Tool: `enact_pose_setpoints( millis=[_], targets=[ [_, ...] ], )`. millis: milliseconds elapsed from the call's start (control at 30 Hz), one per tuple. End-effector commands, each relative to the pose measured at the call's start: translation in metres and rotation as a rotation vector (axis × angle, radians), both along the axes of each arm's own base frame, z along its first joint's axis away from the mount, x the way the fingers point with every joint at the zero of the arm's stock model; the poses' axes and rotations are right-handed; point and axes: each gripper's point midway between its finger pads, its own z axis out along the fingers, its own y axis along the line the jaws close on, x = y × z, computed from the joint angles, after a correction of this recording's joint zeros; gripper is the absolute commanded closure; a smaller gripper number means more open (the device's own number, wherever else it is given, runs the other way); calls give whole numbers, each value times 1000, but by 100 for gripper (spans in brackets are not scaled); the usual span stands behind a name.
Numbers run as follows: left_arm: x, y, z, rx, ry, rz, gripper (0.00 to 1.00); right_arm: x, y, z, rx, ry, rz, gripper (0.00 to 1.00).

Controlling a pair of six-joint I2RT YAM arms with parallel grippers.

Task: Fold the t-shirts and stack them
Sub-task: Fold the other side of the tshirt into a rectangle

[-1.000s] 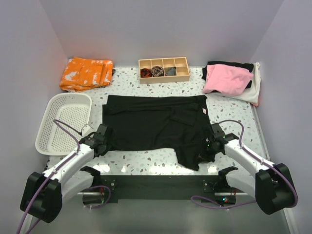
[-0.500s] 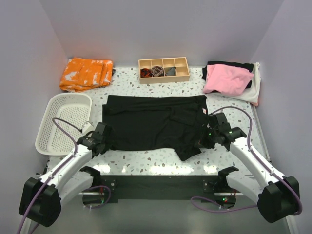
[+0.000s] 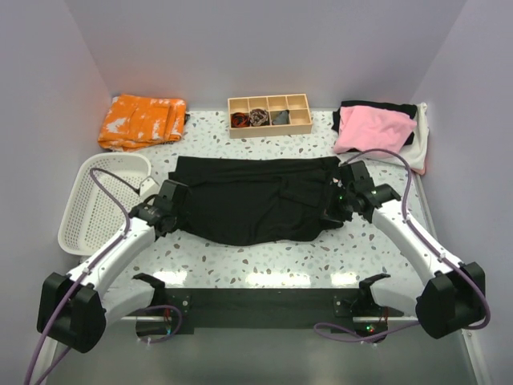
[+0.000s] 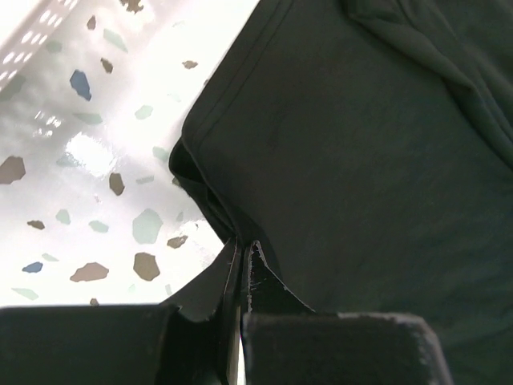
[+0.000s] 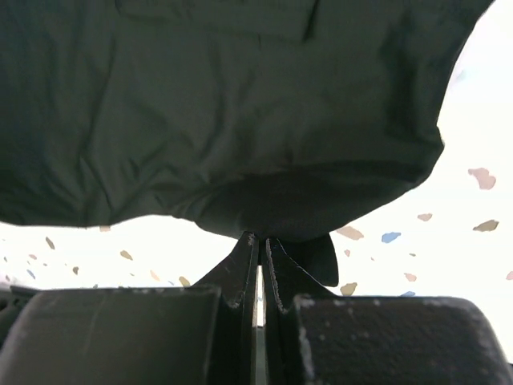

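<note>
A large black t-shirt point(image 3: 248, 200) lies across the middle of the table, its near edge lifted and sagging between the two arms. My left gripper point(image 3: 171, 210) is shut on the t-shirt's near left corner point(image 4: 210, 192). My right gripper point(image 3: 333, 210) is shut on the near right edge, and the cloth point(image 5: 240, 120) hangs in a fold just past its fingertips point(image 5: 250, 245). More t-shirts are piled at the back right: a pink one point(image 3: 373, 130) on top of a black one point(image 3: 377, 107) and a white one point(image 3: 417, 144).
A white mesh basket point(image 3: 104, 200) stands left of the shirt, close to the left arm. An orange patterned cloth point(image 3: 142, 120) lies at the back left. A wooden divided tray point(image 3: 269, 115) with small rolled fabrics stands at the back middle. Walls close in on three sides.
Both grippers have carried the shirt's near edge away from the table's front towards the back. The hanging lower right flap has been pulled up, and the shirt now looks shorter front to back.
</note>
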Motion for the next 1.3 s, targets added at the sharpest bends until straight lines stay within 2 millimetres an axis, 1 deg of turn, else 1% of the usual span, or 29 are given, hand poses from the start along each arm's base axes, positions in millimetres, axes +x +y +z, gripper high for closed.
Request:
enact_pose_setpoints(
  millis=[0, 33, 67, 133, 167, 200, 233, 300, 333, 467, 633, 667, 700, 733, 767, 800, 833, 867, 900, 933, 967, 1000, 1033, 1067, 1100, 1167, 1200, 1233, 1267],
  targets=[
    [26, 3, 22, 54, -66, -1, 100, 32, -3, 18, -57, -79, 4, 100],
    [29, 3, 24, 57, -70, -3, 100, 40, -3, 25, -69, -100, -2, 100],
    [32, 6, 25, 59, -70, 6, 100, 45, -5, 21, -85, -86, -8, 100],
    [38, 8, 26, 64, -70, 7, 100, 57, -7, 28, -99, -101, -11, 100],
    [41, 11, 26, 61, -70, 14, 100, 62, -11, 24, -110, -85, -20, 100],
    [44, 12, 26, 60, -73, 18, 100, 67, -12, 23, -115, -83, -20, 100],
    [47, 14, 26, 63, -72, 16, 100, 73, -14, 28, -114, -93, -28, 100],
    [53, 19, 26, 58, -76, 30, 100, 81, -21, 23, -119, -73, -41, 100],
    [56, 23, 27, 61, -80, 36, 100, 88, -26, 25, -119, -81, -56, 100],
    [69, 28, 24, 56, -79, 41, 100, 104, -36, 23, -130, -71, -67, 100],
    [85, 30, 18, 55, -77, 38, 100, 128, -38, 10, -136, -38, -57, 100],
    [90, 29, 12, 57, -71, 38, 100, 132, -38, 7, -140, -36, -56, 100],
    [94, 28, 13, 56, -75, 31, 100, 140, -37, 9, -137, -48, -55, 100],
    [97, 27, 10, 57, -70, 29, 100, 145, -39, 0, -143, -24, -58, 100],
    [100, 27, 4, 60, -54, 27, 100, 148, -39, -3, -146, -18, -56, 100],
    [105, 26, 4, 63, -54, 19, 100, 156, -38, 0, -145, -30, -57, 100],
    [107, 26, 1, 64, -48, 20, 100, 160, -39, -4, -150, -16, -57, 100],
    [109, 27, -6, 74, -30, 22, 100, 163, -39, -14, -155, 6, -53, 99],
    [111, 27, -7, 80, -29, 19, 100, 171, -38, -14, -154, 1, -53, 93],
    [114, 27, -9, 85, -29, 13, 100, 175, -38, -17, -158, 11, -54, 90],
    [121, 27, -10, 86, -44, 8, 96, 178, -37, -28, -163, 30, -43, 84],
    [125, 26, -9, 98, -53, -15, 87, 183, -37, -29, -164, 24, -44, 78],
    [129, 26, -8, 100, -62, -26, 80, 193, -38, -22, -167, 3, -49, 70],
    [133, 27, -8, 113, -66, -30, 71, 200, -39, -24, -177, -2, -55, 54],
    [138, 27, -3, 120, -75, -31, 51, 211, -41, -12, -187, -37, -62, 50],
    [139, 33, 1, 151, -73, -16, 44, 218, -48, 1, -230, -70, -71, 39],
    [140, 35, 6, 160, -80, -8, 41, 220, -53, 16, -250, -106, -87, 37],
    [141, 37, 9, 171, -86, -4, 39, 221, -59, 22, -272, -124, -105, 35],
    [141, 40, 15, 186, -99, 6, 39, 220, -56, 26, -259, -140, -89, 33]
  ],
)
